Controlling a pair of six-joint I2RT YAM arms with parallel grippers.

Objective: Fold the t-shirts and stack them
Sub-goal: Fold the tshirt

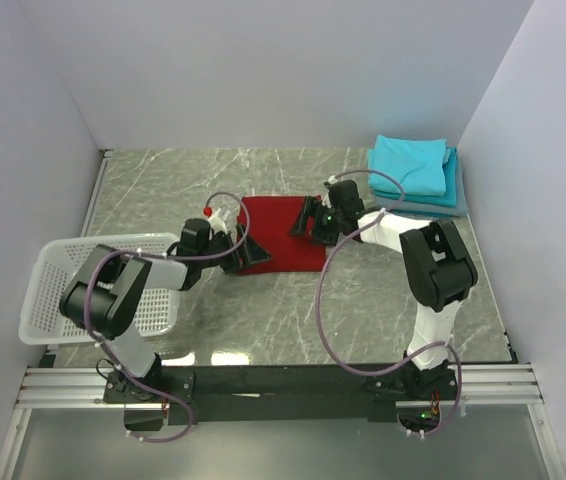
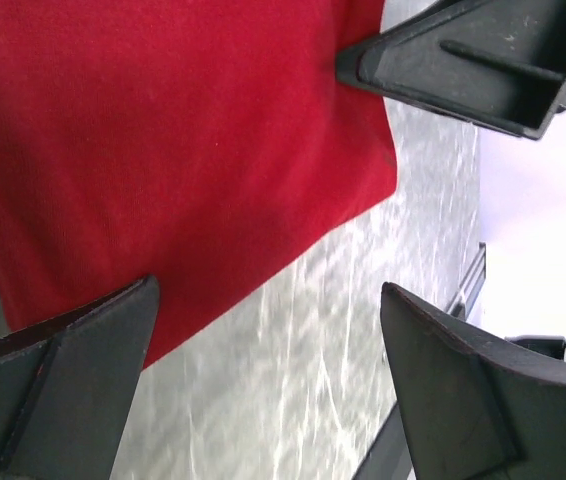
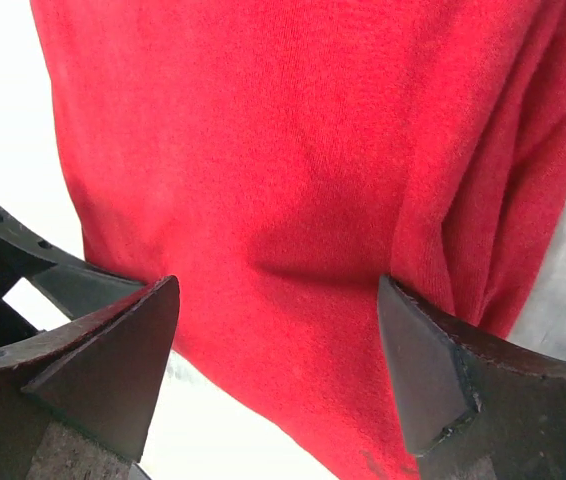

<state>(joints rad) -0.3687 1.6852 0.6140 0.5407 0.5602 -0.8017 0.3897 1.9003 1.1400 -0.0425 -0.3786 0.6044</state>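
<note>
A deep red t-shirt (image 1: 281, 232) lies folded flat on the marble table between my two grippers. It fills the upper left of the left wrist view (image 2: 163, 150) and the right wrist view (image 3: 293, 180). My left gripper (image 1: 244, 250) is open at the shirt's near left edge, its jaws straddling that edge (image 2: 268, 320). My right gripper (image 1: 308, 218) is open over the shirt's far right edge (image 3: 278, 320), empty. A stack of folded turquoise and grey-blue t-shirts (image 1: 413, 170) lies at the back right.
A white lattice basket (image 1: 53, 300) sits at the left near edge. White walls close in the table on three sides. The right gripper's finger (image 2: 463, 60) shows in the left wrist view.
</note>
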